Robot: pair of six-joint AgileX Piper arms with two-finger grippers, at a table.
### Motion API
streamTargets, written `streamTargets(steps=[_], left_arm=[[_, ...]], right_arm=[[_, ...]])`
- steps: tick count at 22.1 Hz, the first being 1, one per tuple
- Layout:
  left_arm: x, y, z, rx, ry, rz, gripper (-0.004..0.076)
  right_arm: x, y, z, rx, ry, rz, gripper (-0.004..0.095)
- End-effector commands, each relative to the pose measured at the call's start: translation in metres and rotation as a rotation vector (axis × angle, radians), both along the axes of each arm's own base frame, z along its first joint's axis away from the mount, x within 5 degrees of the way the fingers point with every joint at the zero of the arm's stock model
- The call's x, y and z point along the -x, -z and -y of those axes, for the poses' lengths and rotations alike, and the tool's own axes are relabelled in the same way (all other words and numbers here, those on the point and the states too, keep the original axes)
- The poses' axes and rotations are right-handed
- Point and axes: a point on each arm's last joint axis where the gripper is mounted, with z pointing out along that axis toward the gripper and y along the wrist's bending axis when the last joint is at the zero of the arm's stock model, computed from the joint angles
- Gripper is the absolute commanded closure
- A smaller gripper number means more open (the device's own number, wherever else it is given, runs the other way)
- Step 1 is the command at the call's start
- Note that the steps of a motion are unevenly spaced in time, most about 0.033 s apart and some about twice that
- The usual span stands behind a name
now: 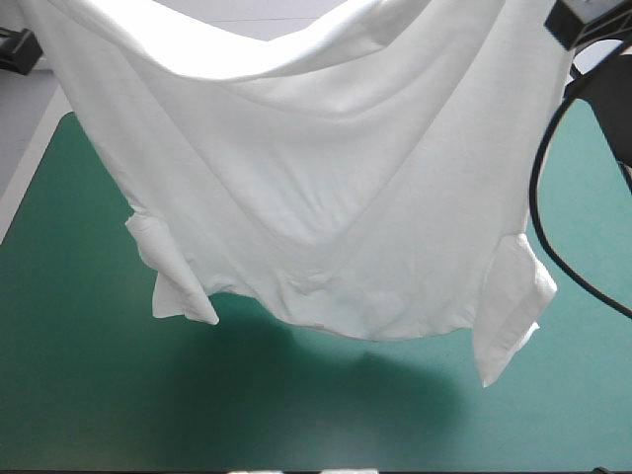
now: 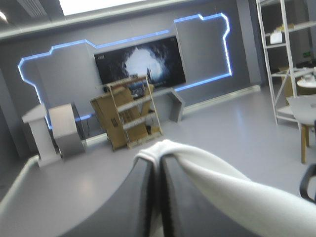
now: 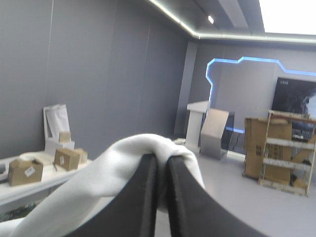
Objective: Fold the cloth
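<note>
White T-shirt (image 1: 336, 197) hangs above the table (image 1: 79, 395), pinched inside left claw (image 2: 158, 159) and right claw (image 3: 162, 159)

Left claw (image 2: 157, 159), right claw (image 3: 162, 159), each two broad black curved fins

Your station stands in a robotics lab or demo hall: teal-green cover (image 1: 89, 395) on the table, white shelving rack (image 2: 289, 59), cardboard cartons (image 3: 24, 172) on a side bench, bare grey floor (image 2: 222, 133).
</note>
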Motion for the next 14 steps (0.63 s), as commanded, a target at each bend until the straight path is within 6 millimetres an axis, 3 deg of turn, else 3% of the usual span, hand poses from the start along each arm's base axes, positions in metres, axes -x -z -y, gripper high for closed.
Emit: streamTargets(steps=[1, 4, 6, 8, 9, 12, 14], left_arm=[[0.036, -0.024, -0.005, 0.057, -0.001, 0.222, 0.0705], [0.043, -0.028, -0.007, 0.057, -0.013, 0.281, 0.0705], [0.034, -0.028, -0.006, 0.036, -0.03, 0.289, 0.0705], [0.014, -0.026, -0.005, 0.033, -0.04, 0.275, 0.0705], [-0.006, -0.022, -0.002, 0.032, -0.041, 0.249, 0.0704], [-0.045, -0.012, 0.001, 0.018, -0.054, 0.189, 0.0705], [-0.09, 0.002, 0.006, 0.009, -0.072, 0.143, 0.0705]], right_arm=[[0.029, -0.019, 0.012, -0.079, 0.013, 0.185, 0.0922], [0.029, -0.022, 0.013, -0.076, 0.037, 0.229, 0.0922], [0.015, -0.021, 0.009, -0.079, 0.042, 0.231, 0.0922], [-0.008, -0.019, 0.001, -0.078, 0.053, 0.225, 0.0922], [-0.03, -0.015, -0.006, -0.079, 0.056, 0.213, 0.0922], [-0.064, -0.008, -0.018, -0.076, 0.071, 0.214, 0.0925], [-0.105, 0.004, -0.031, -0.061, 0.097, 0.222, 0.0925]])
